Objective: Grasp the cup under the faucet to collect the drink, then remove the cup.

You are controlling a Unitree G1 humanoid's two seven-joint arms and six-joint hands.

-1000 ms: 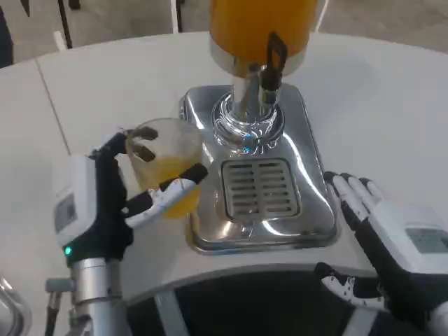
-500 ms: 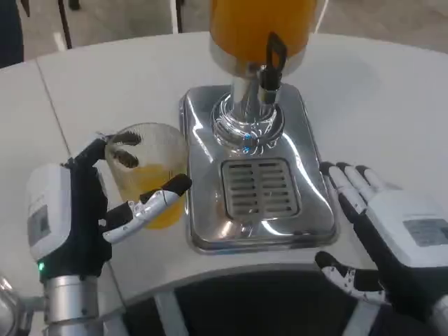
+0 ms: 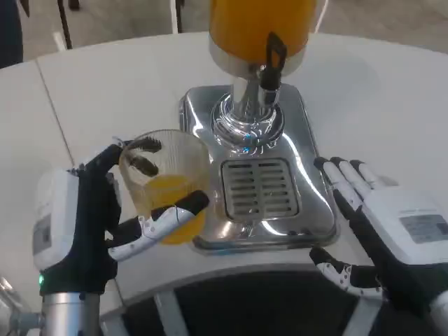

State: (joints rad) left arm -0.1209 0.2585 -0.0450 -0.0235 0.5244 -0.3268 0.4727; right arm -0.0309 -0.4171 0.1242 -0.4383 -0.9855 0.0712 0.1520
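A clear plastic cup with orange drink in its lower part is held in my left hand, fingers behind its rim and thumb across its front. The cup hangs tilted at the left edge of the shiny dispenser base, left of the slotted drip grate. The faucet with its black lever sticks out under the orange tank, well to the cup's upper right. My right hand hovers open with fingers spread above the table, just right of the base.
The white round table spreads behind and to both sides, with a seam running down its left part. Its front edge curves just below both hands. Dark chair legs stand beyond the table's far edge.
The left hand has carried the cup back right toward the base's left edge and lifted it a little, after drifting left. The right hand has edged slightly up and left.
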